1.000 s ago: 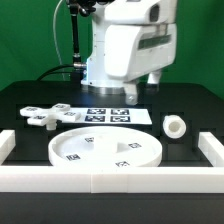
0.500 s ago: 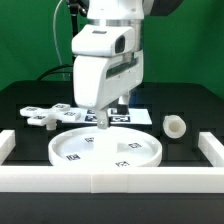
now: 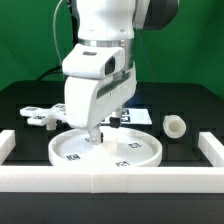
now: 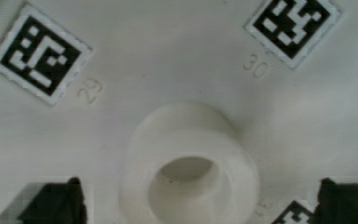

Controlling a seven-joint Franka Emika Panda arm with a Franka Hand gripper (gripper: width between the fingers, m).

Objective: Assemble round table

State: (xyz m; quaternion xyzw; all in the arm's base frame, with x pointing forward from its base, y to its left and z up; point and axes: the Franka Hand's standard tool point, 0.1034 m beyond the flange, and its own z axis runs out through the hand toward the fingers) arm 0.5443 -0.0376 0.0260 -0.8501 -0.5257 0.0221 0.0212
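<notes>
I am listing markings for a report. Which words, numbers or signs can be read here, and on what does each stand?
"30", faint, on the large white plastic round disc, beside one black-and-white square tag.
A second faint number, beside the other tag: "29".
Exterior view: no readable text; tags show patterns only.

The pincer (image 4: pixel 188 205), fingers (image 4: pixel 55 203) spread, flanks a raised holed socket (image 4: pixel 188 150) on the tagged round disc (image 4: pixel 176 50).
</notes>
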